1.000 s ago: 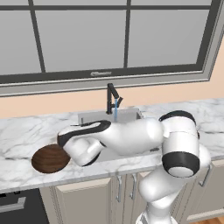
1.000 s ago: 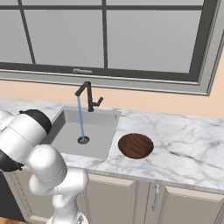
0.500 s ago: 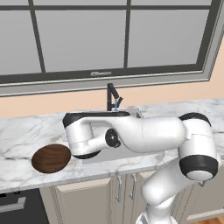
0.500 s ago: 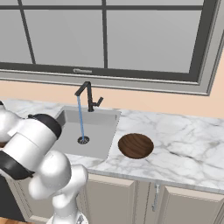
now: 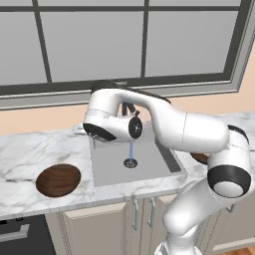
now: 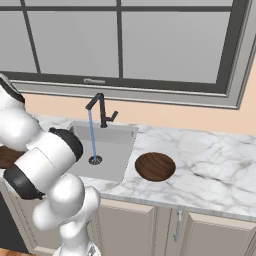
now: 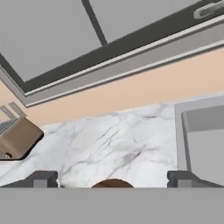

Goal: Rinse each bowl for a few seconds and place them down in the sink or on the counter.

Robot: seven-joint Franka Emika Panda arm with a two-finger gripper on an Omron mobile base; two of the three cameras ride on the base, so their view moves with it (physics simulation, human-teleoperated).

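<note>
One dark-brown wooden bowl (image 5: 58,180) lies on the marble counter (image 5: 25,154) left of the sink (image 5: 149,167). A second bowl (image 6: 155,166) rests on the counter right of the basin; in the left base view my arm covers most of it. Water runs from the black faucet (image 6: 102,111) onto the drain. My hand is raised over the sink's left rim and faces left. In the hand view my gripper (image 7: 112,180) is open, with the left bowl's rim (image 7: 112,184) low between the fingertips (image 7: 41,179) and some way off. Nothing is held.
A brown box-shaped appliance (image 7: 17,138) stands at the counter's far left against the wall. A large window (image 5: 144,40) with a grey sill runs behind the sink. Beige cabinets sit below the counter.
My arm has lifted from low over the left counter and swung up and right over the sink's left side. Both bowls stay where they were and the water keeps running.
</note>
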